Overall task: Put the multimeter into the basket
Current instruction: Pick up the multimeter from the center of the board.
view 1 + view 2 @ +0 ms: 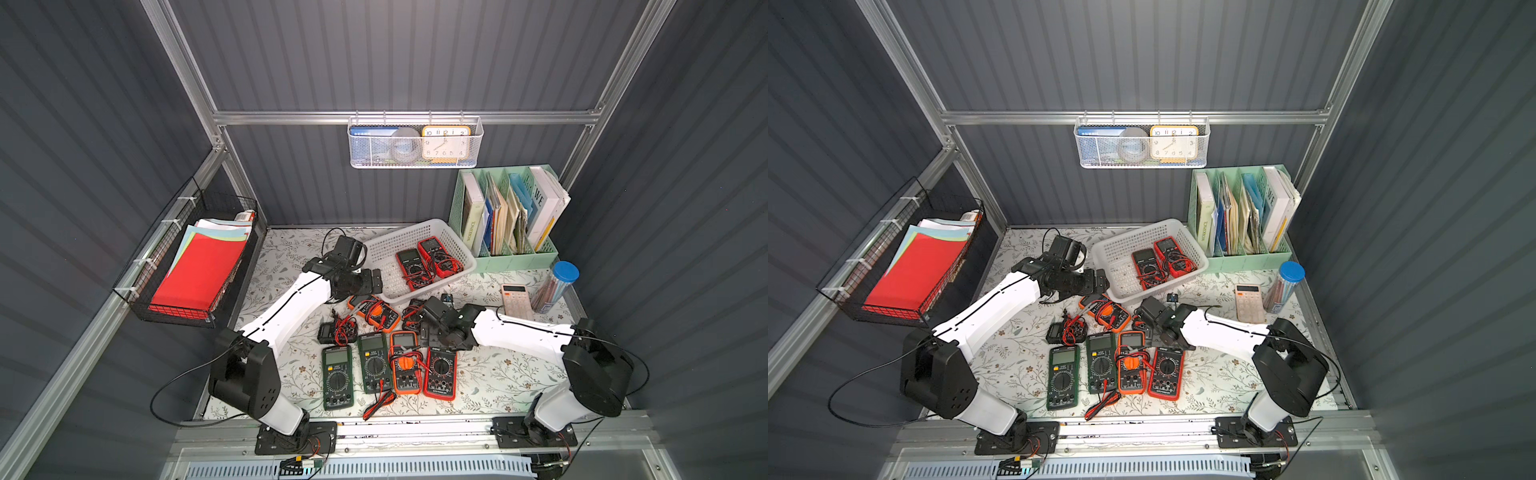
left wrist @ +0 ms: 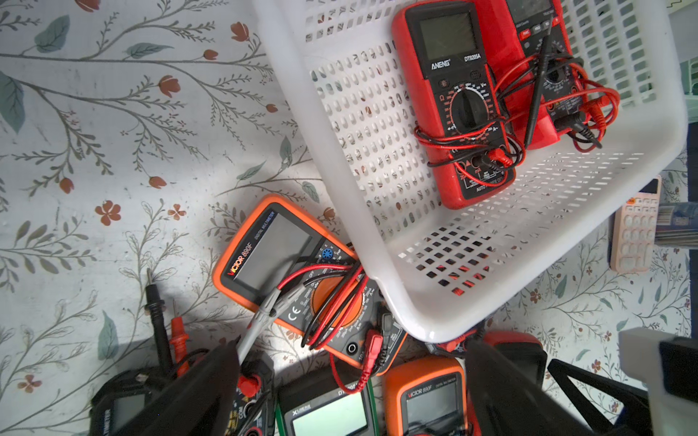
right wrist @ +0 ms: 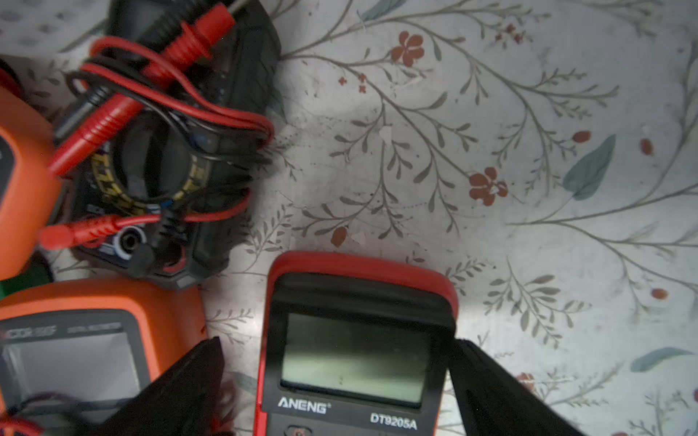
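A floral-covered bench (image 1: 503, 374) fills a grey-walled booth. The white basket (image 1: 384, 249) stands toward the back, with two red meters (image 1: 409, 268) lying in it. The red multimeter (image 3: 355, 362) lies flat at the right end of the front row, and the right jaws stand wide open astride its screen end. The left jaws, also open and empty, hang just beside the basket's left side.

The whole table (image 1: 498, 374) is taken in from high overhead, tilted toward the back wall, in both top views. The basket (image 2: 528, 287) is caught close from above by the left wrist view. The red multimeter (image 3: 355, 362) on the table is framed closer still by the right wrist view. Both are shared with the top views.
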